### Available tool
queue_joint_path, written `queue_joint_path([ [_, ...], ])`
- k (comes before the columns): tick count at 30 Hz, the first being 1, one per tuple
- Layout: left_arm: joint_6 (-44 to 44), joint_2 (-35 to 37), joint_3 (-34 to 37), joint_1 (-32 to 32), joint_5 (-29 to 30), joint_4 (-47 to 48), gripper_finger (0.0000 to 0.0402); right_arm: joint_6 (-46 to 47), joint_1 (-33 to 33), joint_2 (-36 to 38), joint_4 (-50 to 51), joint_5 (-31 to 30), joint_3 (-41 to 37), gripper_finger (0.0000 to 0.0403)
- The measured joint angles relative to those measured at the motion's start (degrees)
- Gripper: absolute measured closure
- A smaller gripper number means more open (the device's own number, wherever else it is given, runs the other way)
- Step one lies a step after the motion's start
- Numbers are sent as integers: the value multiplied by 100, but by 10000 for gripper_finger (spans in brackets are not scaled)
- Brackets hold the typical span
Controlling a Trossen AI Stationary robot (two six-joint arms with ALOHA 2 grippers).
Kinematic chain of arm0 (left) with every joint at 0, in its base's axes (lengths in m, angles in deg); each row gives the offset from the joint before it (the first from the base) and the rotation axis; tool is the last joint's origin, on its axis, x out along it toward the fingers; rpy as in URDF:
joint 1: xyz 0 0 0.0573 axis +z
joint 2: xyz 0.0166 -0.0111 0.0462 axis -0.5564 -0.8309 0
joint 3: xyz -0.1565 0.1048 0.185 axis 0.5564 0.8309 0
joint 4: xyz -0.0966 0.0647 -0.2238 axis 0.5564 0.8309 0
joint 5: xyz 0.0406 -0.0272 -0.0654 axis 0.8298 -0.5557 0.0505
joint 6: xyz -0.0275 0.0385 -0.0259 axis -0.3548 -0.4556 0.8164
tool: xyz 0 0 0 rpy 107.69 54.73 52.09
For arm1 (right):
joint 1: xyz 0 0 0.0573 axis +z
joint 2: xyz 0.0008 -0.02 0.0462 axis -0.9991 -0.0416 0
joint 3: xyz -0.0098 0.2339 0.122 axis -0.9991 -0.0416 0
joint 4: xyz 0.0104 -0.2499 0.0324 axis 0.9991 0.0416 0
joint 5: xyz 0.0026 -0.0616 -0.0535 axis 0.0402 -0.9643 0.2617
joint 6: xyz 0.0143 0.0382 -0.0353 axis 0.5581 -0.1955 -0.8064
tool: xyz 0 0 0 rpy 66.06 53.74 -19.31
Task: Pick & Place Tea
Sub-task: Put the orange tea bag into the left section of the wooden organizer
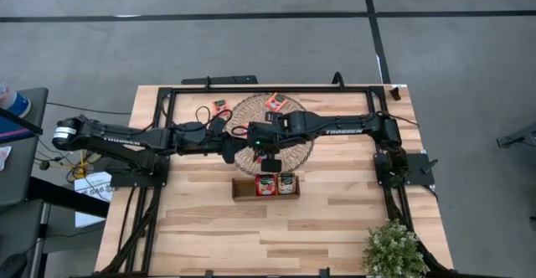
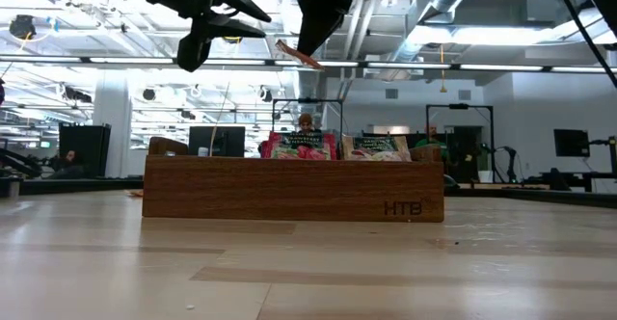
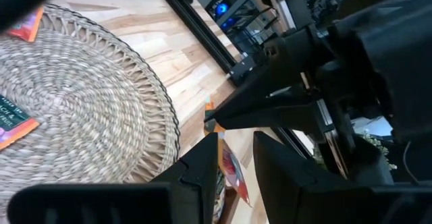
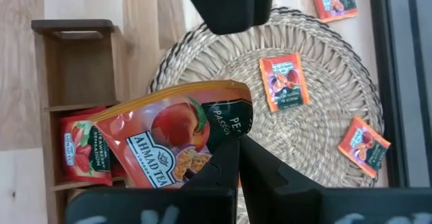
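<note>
Right pincer (image 4: 237, 158) clamped on an orange tea sachet (image 4: 177, 140), carried high so it clears the wooden tray (image 4: 75, 32) just below; left pincer (image 3: 236, 158) part-open beside it, empty

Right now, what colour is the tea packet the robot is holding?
Orange, with peach pictures; the tea sachet shows best in the right wrist view.

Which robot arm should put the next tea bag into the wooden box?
The right one, probably. Its claw is shut on an orange tea bag and hangs near the wooden box, whose end slot looks free. The left claw hovers beside it over the woven mat, seemingly holding nothing.
</note>
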Motion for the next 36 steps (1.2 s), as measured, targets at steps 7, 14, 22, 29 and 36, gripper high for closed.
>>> queue_joint_path([
  [7, 92, 0, 2, 41, -72, 0, 315, 0, -37, 0, -21, 110, -1, 403],
  [14, 155, 0, 5, 34, -93, -22, 315, 0, -37, 0, -41, 124, -1, 403],
  [22, 317, 0, 7, 24, -49, -44, 315, 0, -36, 0, -46, 123, -1, 403],
  [29, 494, -57, 7, 3, 30, -98, 315, -2, -72, 0, -35, 121, -1, 403],
  [36, 695, -76, 15, -245, 584, -107, 315, -2, -70, 0, 48, 118, -3, 403],
])
